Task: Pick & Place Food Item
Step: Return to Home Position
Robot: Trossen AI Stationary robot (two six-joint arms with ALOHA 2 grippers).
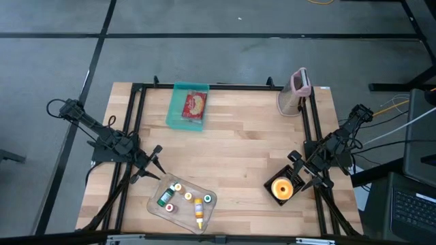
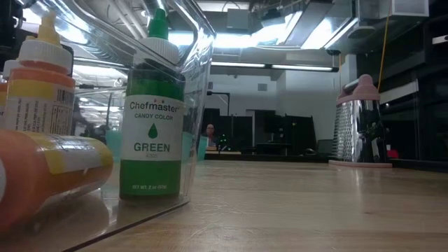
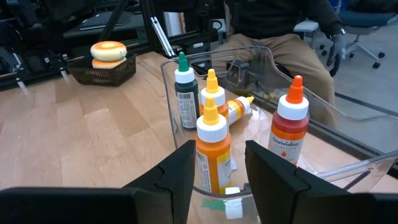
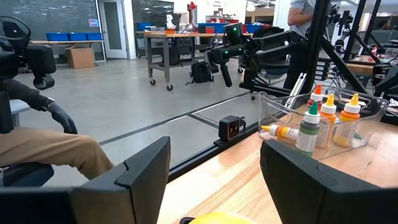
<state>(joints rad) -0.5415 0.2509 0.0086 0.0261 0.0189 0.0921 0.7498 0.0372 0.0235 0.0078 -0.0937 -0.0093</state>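
1. Across the middle of the high view lies the light wooden table (image 1: pixel 238 150), with a black metal frame along its edges.
2. At the lower left of that view, the left end effector (image 3: pixel 219 152) hangs just beside the clear plastic tray (image 3: pixel 169 87). Its fingers are spread and nothing is between them.
3. At the lower right, the right end effector (image 4: pixel 214 149) hangs close over the small black wire basket (image 3: pixel 102 70). Its fingers are also wide apart and empty.
4. Inside the clear tray are small food colour bottles. One green bottle (image 2: pixel 150 112) stands upright.
5. At the far edge lies a flat teal tray (image 1: pixel 172 112) with a red packet (image 1: pixel 194 104) on it.
6. At the far right corner stands a metal grater with a pink handle (image 1: pixel 294 92).
7. Inside the basket, at the table's right side, rests the orange-glazed donut (image 1: pixel 282 188).
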